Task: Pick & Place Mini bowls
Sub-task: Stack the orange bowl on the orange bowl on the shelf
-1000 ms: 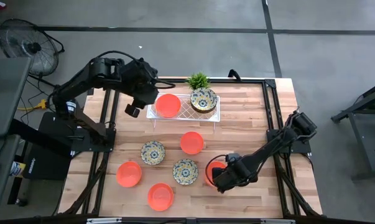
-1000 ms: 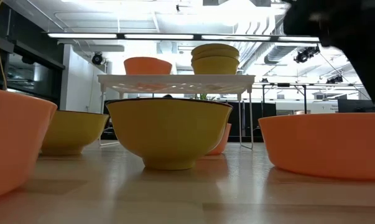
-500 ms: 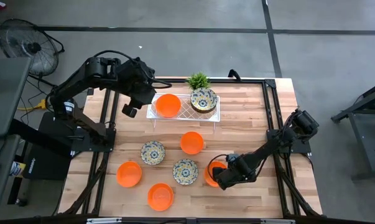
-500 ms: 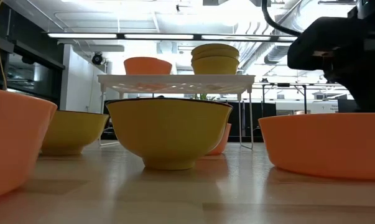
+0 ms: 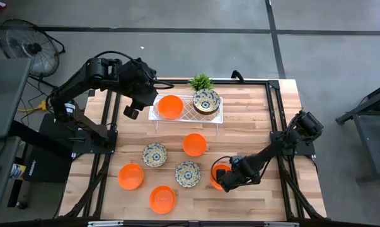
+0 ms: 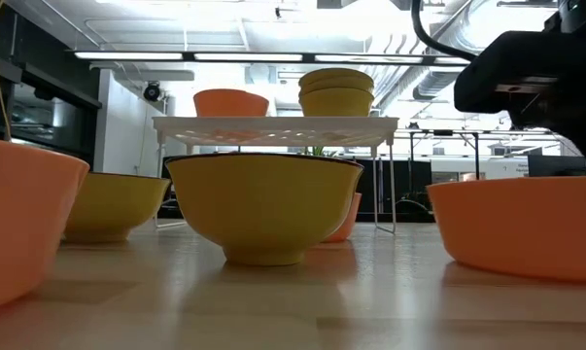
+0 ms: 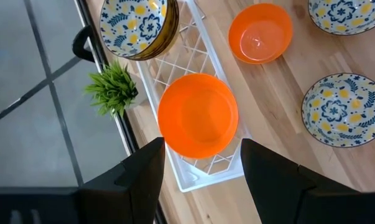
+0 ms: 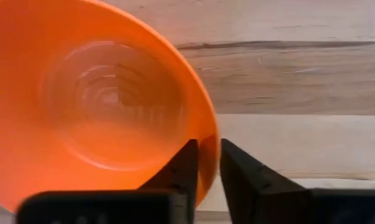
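Note:
Several mini bowls stand on the wooden table: orange ones point(image 5: 194, 144) point(image 5: 131, 176) point(image 5: 162, 198) and patterned ones point(image 5: 154, 154) point(image 5: 187, 173). On the white tray point(image 5: 188, 117) at the back sit an orange bowl point(image 5: 170, 106) and a patterned stack point(image 5: 206, 101). My right gripper point(image 5: 222, 180) is shut on another orange bowl point(image 5: 216, 173) at the near right. My left gripper point(image 7: 203, 180) hangs part open, high up just left of the tray and its orange bowl point(image 7: 198, 115). My right gripper pinches the orange bowl's rim point(image 8: 206, 146) on the side toward the table's right edge. One finger point(image 8: 186, 165) is inside the bowl and one point(image 8: 237, 168) outside. The fingers point down from above. The bowl point(image 6: 516, 228) sits open side up on the table.
A small green plant point(image 5: 201, 81) stands behind the tray at the far edge. The black frame rails point(image 5: 275, 113) run along the table's sides. Bare wood lies right of the held bowl and between tray and loose bowls.
My right gripper has come down over the orange bowl and shut on its rim. The bowl has slid a little toward the table's right edge.

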You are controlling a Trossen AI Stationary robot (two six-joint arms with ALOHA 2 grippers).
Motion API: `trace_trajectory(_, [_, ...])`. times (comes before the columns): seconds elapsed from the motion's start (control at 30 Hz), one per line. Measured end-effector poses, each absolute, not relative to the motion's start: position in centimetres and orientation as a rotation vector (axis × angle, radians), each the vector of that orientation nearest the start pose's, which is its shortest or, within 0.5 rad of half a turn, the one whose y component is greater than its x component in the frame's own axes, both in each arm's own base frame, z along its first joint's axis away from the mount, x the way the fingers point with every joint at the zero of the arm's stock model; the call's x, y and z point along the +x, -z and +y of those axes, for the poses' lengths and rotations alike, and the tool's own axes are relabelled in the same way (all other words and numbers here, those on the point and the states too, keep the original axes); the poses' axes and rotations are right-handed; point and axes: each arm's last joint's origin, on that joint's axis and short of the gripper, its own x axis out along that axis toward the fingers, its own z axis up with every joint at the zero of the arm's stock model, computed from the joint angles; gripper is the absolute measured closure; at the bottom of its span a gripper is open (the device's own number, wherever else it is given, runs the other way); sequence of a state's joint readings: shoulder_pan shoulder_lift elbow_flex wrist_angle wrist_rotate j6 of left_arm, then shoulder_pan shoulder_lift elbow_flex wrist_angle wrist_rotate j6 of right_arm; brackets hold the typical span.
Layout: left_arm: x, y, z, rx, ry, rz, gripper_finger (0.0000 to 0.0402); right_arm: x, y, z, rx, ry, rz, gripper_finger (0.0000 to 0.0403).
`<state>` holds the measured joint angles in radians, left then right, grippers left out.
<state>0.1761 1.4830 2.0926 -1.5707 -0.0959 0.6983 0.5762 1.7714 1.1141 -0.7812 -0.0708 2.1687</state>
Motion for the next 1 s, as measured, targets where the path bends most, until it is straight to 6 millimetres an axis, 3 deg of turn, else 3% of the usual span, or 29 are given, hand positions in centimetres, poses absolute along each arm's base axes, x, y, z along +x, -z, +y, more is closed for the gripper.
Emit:
trace_trajectory(0.1, [21.5, -47.7, 4.1, 0.595, 0.092, 1.008, 0.0197, 26.3, -16.5, 17.4, 1.344, 1.094, 1.255, 0.0395])
trace_trajectory(0.4, [21.5, -47.7, 4.1, 0.577, 0.082, 1.007, 0.0197, 25.4, -17.9, 17.8, 1.293, 1.056, 1.258, 0.0401])
trace_trajectory(0.67, [21.6, -47.7, 4.1, 0.533, 0.056, 1.001, 0.0197, 23.5, -23.2, 17.5, 1.137, 1.08, 1.217, 0.0402])
trace_trajectory(0.9, [23.1, -47.6, 4.3, 0.429, 0.026, 0.937, 0.0197, 22.0, -28.3, 16.3, 0.865, 1.175, 1.164, 0.0402])
trace_trajectory(1.0, [24.3, -47.4, 4.1, 0.383, 0.03, 0.908, 0.0197, 21.9, -29.9, 15.8, 0.787, 1.114, 1.081, 0.0403])
